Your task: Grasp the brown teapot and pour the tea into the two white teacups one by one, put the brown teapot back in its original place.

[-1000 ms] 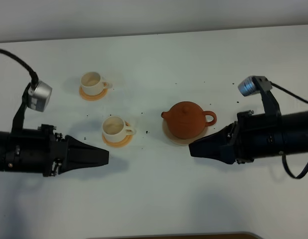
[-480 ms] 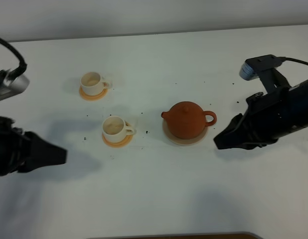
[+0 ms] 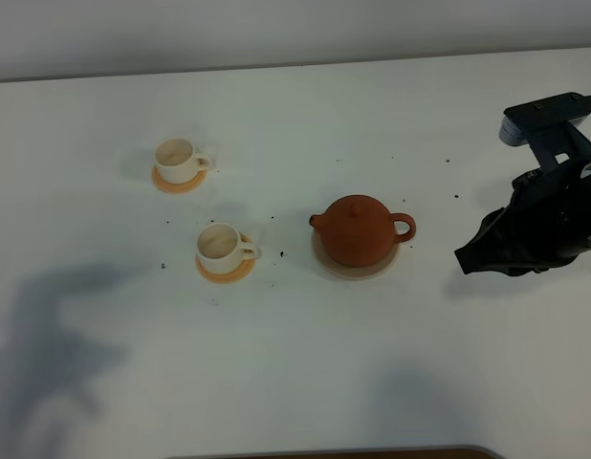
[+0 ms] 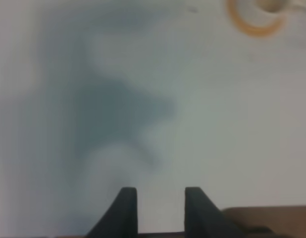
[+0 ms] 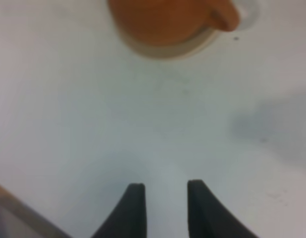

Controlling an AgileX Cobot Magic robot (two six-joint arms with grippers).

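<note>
**Both arms pull away, teapot left on its coaster**

Seen from above, the brown teapot (image 3: 361,229) sits upright and centred on the pale beige coaster (image 3: 351,272), near the middle of the white bench (image 3: 372,363). Its spout faces the cups and its loop handle faces the right arm.

A second ago both arms reached in toward the middle, and the right one had its tip just beside the coaster. Now the right arm has drawn back to the right edge of the bench, and the right end effector (image 3: 466,265) is well apart from the teapot. The left arm has gone from the overhead view, leaving only a broad grey shadow on the bench.

In the wrist views, the right end effector's two dark fingers stand parted with only bare bench between them. The left end effector (image 4: 156,206) looks the same, released and holding nothing.

The teapot and cups have not moved. The far teacup (image 3: 176,158) and near teacup (image 3: 219,243) each rest on an orange saucer to the teapot's left. I cannot tell whether they hold tea.

With the teapot on its coaster and both arms retreating, the put-back step looks done and the task seems at or near its end.
</note>
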